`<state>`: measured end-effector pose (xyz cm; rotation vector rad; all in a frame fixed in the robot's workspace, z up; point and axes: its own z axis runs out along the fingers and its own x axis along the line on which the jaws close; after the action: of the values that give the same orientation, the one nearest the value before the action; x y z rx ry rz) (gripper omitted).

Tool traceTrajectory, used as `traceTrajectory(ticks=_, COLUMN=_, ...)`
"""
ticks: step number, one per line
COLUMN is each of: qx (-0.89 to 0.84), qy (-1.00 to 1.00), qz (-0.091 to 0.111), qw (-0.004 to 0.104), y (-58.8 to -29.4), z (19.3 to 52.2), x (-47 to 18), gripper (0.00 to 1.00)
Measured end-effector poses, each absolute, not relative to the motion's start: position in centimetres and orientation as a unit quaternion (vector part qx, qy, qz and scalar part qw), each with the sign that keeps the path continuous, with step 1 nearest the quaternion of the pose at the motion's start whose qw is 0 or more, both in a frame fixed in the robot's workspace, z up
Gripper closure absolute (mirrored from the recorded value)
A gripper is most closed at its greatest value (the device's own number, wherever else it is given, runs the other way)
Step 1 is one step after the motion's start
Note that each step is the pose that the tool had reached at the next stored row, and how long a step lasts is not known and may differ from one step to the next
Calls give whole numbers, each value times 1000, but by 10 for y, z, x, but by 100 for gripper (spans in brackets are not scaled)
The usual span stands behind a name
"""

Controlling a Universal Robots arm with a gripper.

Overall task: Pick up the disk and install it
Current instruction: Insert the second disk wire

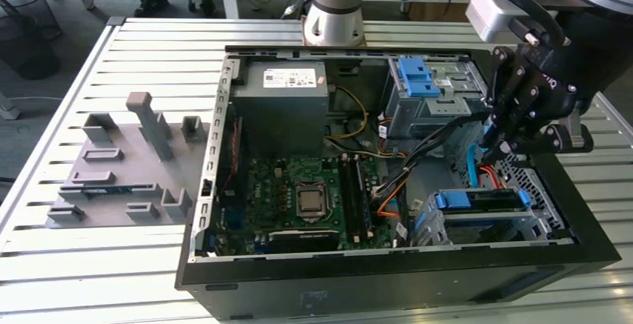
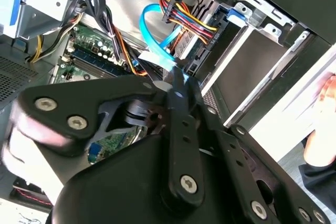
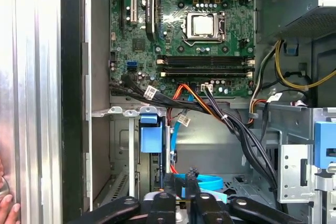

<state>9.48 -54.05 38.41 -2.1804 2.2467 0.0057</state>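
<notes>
The gripper (image 1: 491, 148) is lowered inside the computer case (image 1: 396, 279) beside the drive cage (image 1: 485, 213) — fingers drawn together on a blue cable (image 2: 157, 38), seemingly for clearance.

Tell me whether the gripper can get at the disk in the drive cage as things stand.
Probably yes. In the exterior view the gripper hangs just above the disk, and the case lies open. The blue cable and black cable bundle run close by and may crowd the approach.
</notes>
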Motion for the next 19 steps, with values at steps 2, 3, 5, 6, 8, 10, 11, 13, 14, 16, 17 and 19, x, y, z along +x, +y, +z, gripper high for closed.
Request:
traceTrajectory(ticks=2, qx=-696, qy=718, qz=2, qw=5, y=-540, z=384, x=95, gripper=76)
traceTrajectory(ticks=3, qx=-696, qy=718, qz=2, qw=5, y=-539, z=384, x=95, gripper=76)
traceTrajectory(ticks=5, qx=-696, qy=718, qz=1, qw=5, y=-539, z=384, x=95, gripper=76)
traceTrajectory(ticks=6, qx=-696, qy=718, qz=1, qw=5, y=-539, z=384, x=95, gripper=76)
traceTrajectory(ticks=8, qx=-696, qy=718, qz=1, qw=4, y=-538, z=383, x=95, gripper=76)
traceTrajectory(ticks=10, qx=-696, qy=718, qz=0, qw=4, y=-538, z=382, x=95, gripper=76)
traceTrajectory(ticks=11, qx=-696, qy=718, qz=0, qw=3, y=-538, z=382, x=95, gripper=76)
traceTrajectory(ticks=13, qx=-696, qy=718, qz=-1, qw=3, y=-538, z=380, x=95, gripper=76)
traceTrajectory(ticks=14, qx=-696, qy=718, qz=-1, qw=2, y=-538, z=380, x=95, gripper=76)
traceTrajectory(ticks=16, qx=-696, qy=718, qz=-3, qw=1, y=-538, z=379, x=95, gripper=76)
traceTrajectory(ticks=17, qx=-696, qy=718, qz=-3, qw=1, y=-538, z=378, x=95, gripper=76)
traceTrajectory(ticks=19, qx=-696, qy=718, qz=-4, qw=0, y=-538, z=377, x=95, gripper=76)
